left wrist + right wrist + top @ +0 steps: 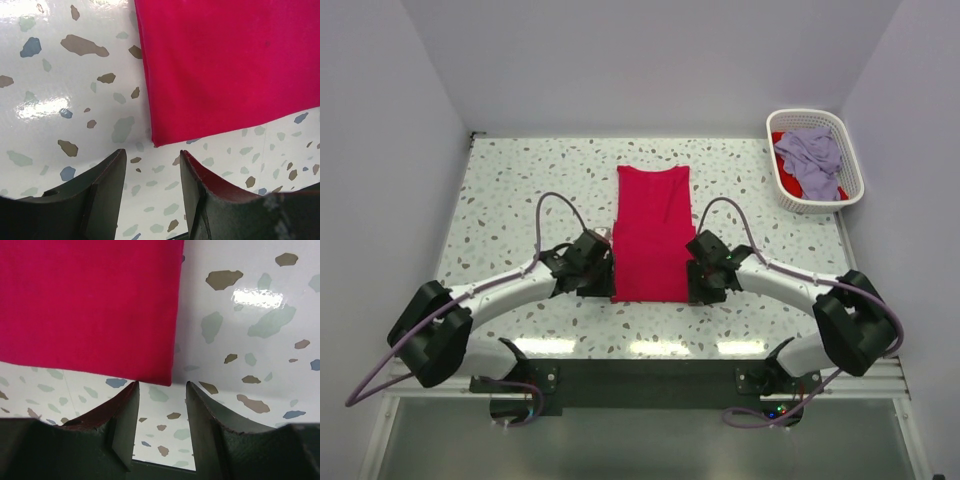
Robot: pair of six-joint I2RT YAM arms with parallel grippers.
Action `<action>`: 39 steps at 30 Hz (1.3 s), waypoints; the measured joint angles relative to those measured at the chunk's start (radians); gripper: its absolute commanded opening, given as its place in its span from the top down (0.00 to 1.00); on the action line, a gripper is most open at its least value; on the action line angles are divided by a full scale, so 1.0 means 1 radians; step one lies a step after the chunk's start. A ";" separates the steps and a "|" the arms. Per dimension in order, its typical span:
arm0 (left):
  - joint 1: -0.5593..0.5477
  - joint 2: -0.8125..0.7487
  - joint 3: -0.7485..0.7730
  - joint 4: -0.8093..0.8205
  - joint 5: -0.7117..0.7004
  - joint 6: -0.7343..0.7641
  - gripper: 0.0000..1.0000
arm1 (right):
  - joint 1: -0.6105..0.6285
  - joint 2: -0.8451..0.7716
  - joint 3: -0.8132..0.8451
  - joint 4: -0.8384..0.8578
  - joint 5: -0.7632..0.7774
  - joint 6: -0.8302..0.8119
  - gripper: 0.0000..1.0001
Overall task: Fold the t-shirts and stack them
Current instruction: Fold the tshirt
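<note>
A crimson red t-shirt (652,232) lies flat on the table as a long narrow folded strip, collar end at the far side. My left gripper (603,262) is open and empty beside the strip's near left corner (160,140); its midpoint (152,157) is just short of the cloth. My right gripper (698,268) is open and empty beside the near right corner (162,380); its midpoint (162,388) is just below the hem. More shirts, a lavender one (810,152) over a red one (812,185), lie in the basket.
The white slotted basket (815,202) stands at the table's far right corner. The speckled terrazzo table (520,190) has pale walls on three sides. The arm bases sit at the near edge.
</note>
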 measured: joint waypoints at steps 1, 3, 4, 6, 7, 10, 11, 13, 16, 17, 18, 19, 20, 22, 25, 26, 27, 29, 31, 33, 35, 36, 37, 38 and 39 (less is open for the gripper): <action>-0.002 0.006 0.002 0.000 0.000 0.000 0.48 | 0.004 0.011 0.001 0.003 0.003 0.003 0.55; -0.010 0.024 0.008 0.000 -0.001 0.001 0.48 | 0.009 0.034 0.002 0.006 0.018 0.005 0.55; -0.012 0.031 0.009 0.001 -0.002 0.002 0.48 | 0.012 0.046 0.007 0.004 0.023 0.005 0.58; -0.018 0.046 0.010 0.001 -0.003 0.002 0.48 | 0.019 0.062 0.021 0.003 0.033 0.005 0.60; -0.020 0.051 0.010 0.001 -0.003 0.002 0.48 | 0.023 0.068 0.025 0.002 0.039 0.005 0.64; -0.027 0.065 0.010 0.000 -0.006 0.003 0.48 | 0.037 0.076 0.029 0.001 0.056 0.005 0.70; -0.029 0.067 0.010 0.000 -0.008 0.004 0.48 | 0.041 0.078 0.031 0.000 0.062 0.005 0.72; -0.032 0.067 0.010 0.000 -0.013 0.005 0.48 | 0.046 0.083 0.034 -0.003 0.070 0.006 0.77; -0.033 0.067 0.015 -0.001 -0.017 0.005 0.48 | 0.047 0.087 0.037 -0.004 0.071 0.007 0.89; -0.033 0.068 0.018 -0.001 -0.018 0.005 0.48 | 0.048 0.088 0.037 -0.003 0.071 0.008 0.92; -0.033 0.068 0.021 -0.001 -0.018 0.005 0.48 | 0.049 0.089 0.037 -0.003 0.070 0.007 0.95; -0.034 0.070 0.024 -0.002 -0.018 0.005 0.48 | 0.050 0.089 0.037 -0.002 0.071 0.008 1.00; -0.036 0.073 0.029 -0.002 -0.018 0.005 0.48 | 0.051 0.089 0.037 -0.002 0.071 0.007 1.00; -0.042 0.085 0.042 -0.003 -0.018 0.005 0.48 | 0.051 0.089 0.037 -0.002 0.070 0.009 1.00; -0.051 0.110 0.059 -0.003 -0.018 0.004 0.53 | 0.053 0.089 0.037 -0.002 0.071 0.008 1.00; -0.053 0.119 0.064 -0.003 -0.018 0.003 0.55 | 0.053 0.089 0.037 -0.002 0.071 0.007 1.00; -0.055 0.126 0.065 -0.003 -0.018 0.003 0.55 | 0.054 0.089 0.037 -0.001 0.071 0.006 1.00; -0.057 0.141 0.071 -0.005 -0.018 0.002 0.57 | 0.056 0.089 0.037 -0.001 0.073 0.006 1.00; -0.061 0.157 0.077 -0.008 -0.018 0.000 0.59 | 0.057 0.089 0.037 0.000 0.074 0.005 1.00; -0.066 0.173 0.086 -0.010 -0.018 0.000 0.60 | 0.057 0.089 0.036 0.001 0.074 0.005 1.00; -0.071 0.188 0.093 -0.010 -0.019 0.000 0.60 | 0.057 0.089 0.036 0.002 0.074 0.004 1.00; -0.073 0.195 0.096 -0.010 -0.019 0.000 0.60 | 0.057 0.089 0.035 0.003 0.073 0.003 1.00; -0.076 0.203 0.098 -0.010 -0.019 0.000 0.60 | 0.057 0.089 0.035 0.003 0.073 0.002 1.00; -0.078 0.211 0.102 -0.012 -0.021 -0.001 0.60 | 0.057 0.089 0.035 0.004 0.073 0.002 1.00; -0.080 0.217 0.108 -0.011 -0.022 -0.001 0.61 | 0.057 0.088 0.034 0.005 0.073 0.001 1.00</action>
